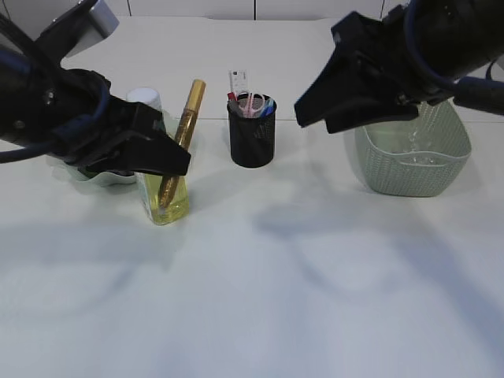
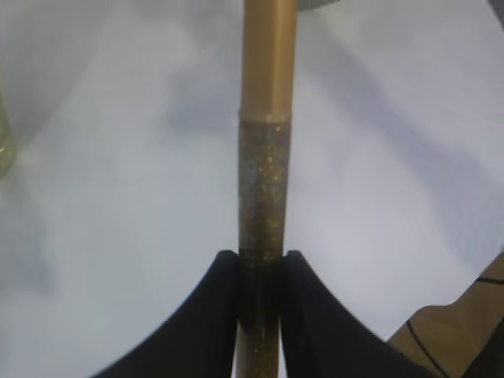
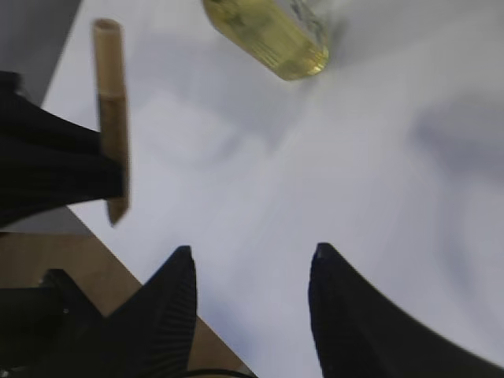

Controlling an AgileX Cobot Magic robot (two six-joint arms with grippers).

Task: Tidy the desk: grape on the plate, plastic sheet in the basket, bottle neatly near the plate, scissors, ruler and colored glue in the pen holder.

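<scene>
My left gripper (image 1: 168, 168) (image 2: 261, 260) is shut on the colored glue (image 1: 187, 124) (image 2: 265, 157), a gold glitter tube held tilted above the table, its cap end pointing toward the black mesh pen holder (image 1: 252, 138). Pink-handled scissors (image 1: 252, 103) and a ruler (image 1: 239, 81) stand in the holder. The bottle (image 1: 167, 206) (image 3: 268, 35) of yellow liquid stands just behind my left fingers. My right gripper (image 1: 305, 118) (image 3: 252, 260) hangs open and empty in front of the basket (image 1: 413, 161), where a clear plastic sheet (image 1: 413, 142) shows. The plate (image 1: 93, 178) peeks out under my left arm; the grape is hidden.
The right wrist view also shows the glue (image 3: 113, 118) in the left fingers, and the table's edge (image 3: 150, 307) with brown floor beyond. The holder stands between the two arms.
</scene>
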